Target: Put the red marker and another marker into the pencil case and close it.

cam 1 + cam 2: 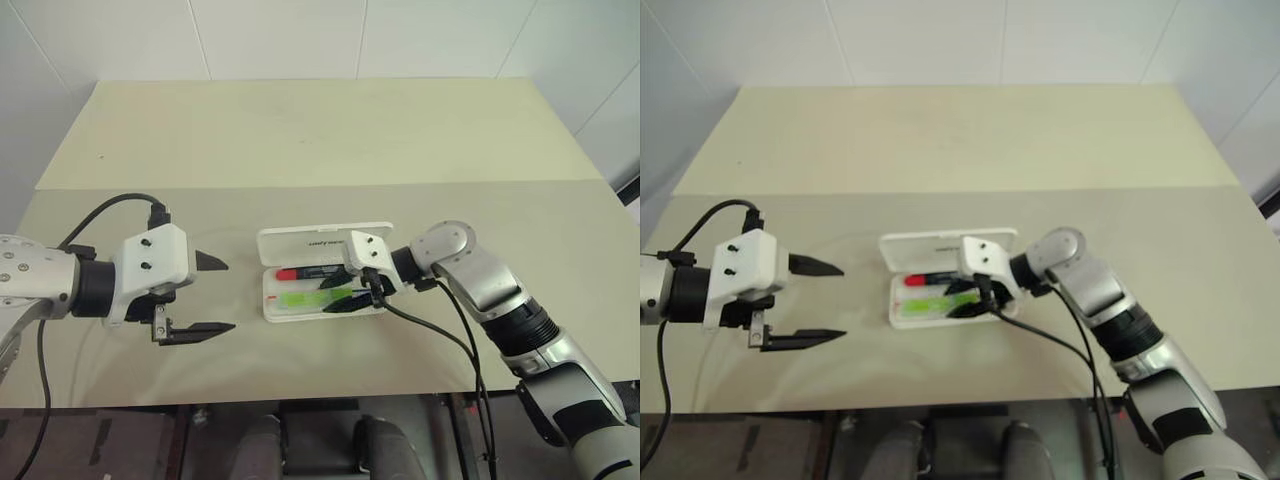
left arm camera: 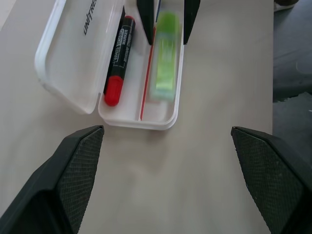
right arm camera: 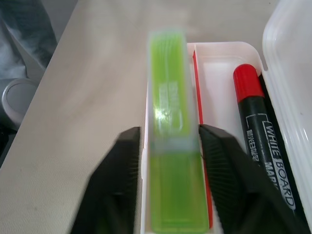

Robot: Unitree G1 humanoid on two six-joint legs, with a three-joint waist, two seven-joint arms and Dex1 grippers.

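The white pencil case lies open in the middle of the table, its lid folded back. Inside lie the red marker, a black barrel with a red cap, and the lime-green highlighter, side by side and parted by a red divider. My right gripper reaches in over the case's right end. Its fingers stand on either side of the highlighter, gripping it. My left gripper hovers wide open to the left of the case, holding nothing.
The beige table stretches far behind the case. Its front edge runs just below the grippers. A black cable trails from my right wrist over the table's front right.
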